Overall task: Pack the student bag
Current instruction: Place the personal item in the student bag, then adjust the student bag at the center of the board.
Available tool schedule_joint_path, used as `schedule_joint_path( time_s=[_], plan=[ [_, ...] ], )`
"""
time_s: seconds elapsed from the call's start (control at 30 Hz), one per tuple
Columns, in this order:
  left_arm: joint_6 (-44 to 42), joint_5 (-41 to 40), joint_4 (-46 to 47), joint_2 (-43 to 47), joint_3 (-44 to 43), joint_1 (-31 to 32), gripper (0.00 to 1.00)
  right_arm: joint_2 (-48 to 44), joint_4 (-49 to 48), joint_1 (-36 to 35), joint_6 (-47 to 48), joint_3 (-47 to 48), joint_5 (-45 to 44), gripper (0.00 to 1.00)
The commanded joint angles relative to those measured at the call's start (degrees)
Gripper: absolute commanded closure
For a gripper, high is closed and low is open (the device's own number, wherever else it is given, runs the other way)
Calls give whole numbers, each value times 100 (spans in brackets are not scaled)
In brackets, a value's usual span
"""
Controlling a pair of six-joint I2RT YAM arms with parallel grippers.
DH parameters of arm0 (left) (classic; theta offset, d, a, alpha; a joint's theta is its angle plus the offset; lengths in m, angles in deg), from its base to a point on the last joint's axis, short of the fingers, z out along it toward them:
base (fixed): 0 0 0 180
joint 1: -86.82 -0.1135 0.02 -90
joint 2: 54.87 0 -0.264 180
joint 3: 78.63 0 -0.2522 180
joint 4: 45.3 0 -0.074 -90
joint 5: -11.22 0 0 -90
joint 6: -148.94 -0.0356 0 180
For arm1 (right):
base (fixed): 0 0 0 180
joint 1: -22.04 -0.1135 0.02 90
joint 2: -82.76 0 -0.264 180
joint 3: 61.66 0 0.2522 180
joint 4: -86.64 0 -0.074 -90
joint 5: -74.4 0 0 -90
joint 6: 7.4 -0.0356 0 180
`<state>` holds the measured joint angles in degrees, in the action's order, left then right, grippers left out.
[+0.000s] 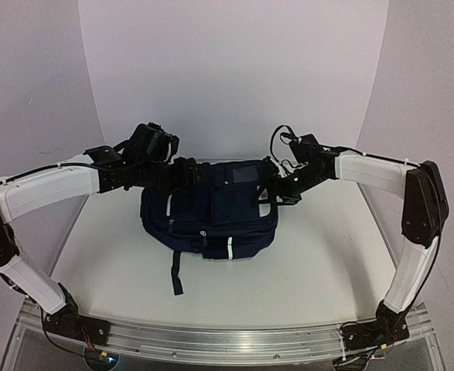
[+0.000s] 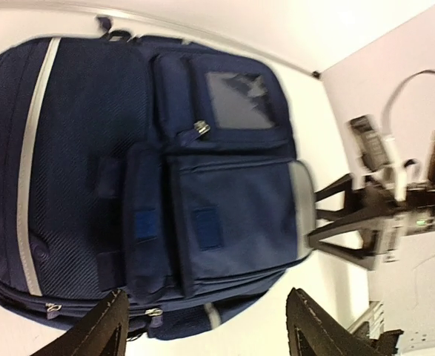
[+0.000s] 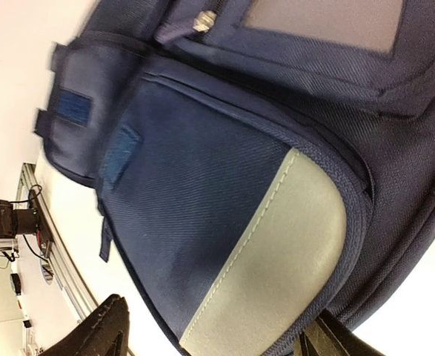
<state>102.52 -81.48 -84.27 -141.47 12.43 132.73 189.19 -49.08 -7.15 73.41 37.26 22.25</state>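
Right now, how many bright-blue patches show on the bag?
2 on the student bag: one patch on the narrow pocket, the other on the wider pocket. More may be hidden.

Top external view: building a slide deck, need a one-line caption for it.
The left gripper and right gripper, both open, flank the navy student bag on the table.

A flat white tabletop [image 1: 319,263] is seen across the lower frame. A navy-blue fabric backpack [image 1: 211,216] with pale stripes is laid on it at centre.
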Motion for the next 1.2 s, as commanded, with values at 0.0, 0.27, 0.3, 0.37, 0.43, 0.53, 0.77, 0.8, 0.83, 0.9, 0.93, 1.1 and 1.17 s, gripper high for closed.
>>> schedule_joint_path(
  time_s=[0.0,0.27,0.3,0.37,0.43,0.53,0.77,0.8,0.83,0.9,0.93,1.1,1.17],
  plan=[
    [206,331,-72,-120,359,-399,31,-320,-187,-257,146,488,23,27],
    [243,882,408,-435,532,-746,45,-83,-187,-545,163,529,-210,28],
    [216,991,528,-470,535,-755,46,-71,-187,-545,159,520,-208,28],
    [166,1169,695,-553,495,-759,48,-63,-191,-545,146,518,-187,28],
    [115,1304,820,-659,436,-761,51,-72,-195,-548,124,528,-154,28],
    [72,1480,982,-734,374,-759,61,-78,-195,-541,101,536,-138,28],
    [28,1640,1095,-782,295,-759,95,-37,-201,-546,62,472,-90,29],
    [32,1651,1110,-786,286,-753,98,-26,-204,-546,55,471,-77,29],
    [33,1669,1140,-789,281,-742,100,-17,-205,-545,47,473,-60,29],
    [8,1744,1229,-806,254,-697,100,7,-214,-547,15,485,-20,29],
    [-11,1784,1238,-839,210,-674,100,25,-218,-547,-3,494,4,29],
    [-120,1912,1180,-1118,-66,-566,100,98,-238,-545,-75,520,84,29],
    [-167,1956,1127,-1270,-184,-533,100,107,-242,-546,-83,519,92,29]
  ],
)
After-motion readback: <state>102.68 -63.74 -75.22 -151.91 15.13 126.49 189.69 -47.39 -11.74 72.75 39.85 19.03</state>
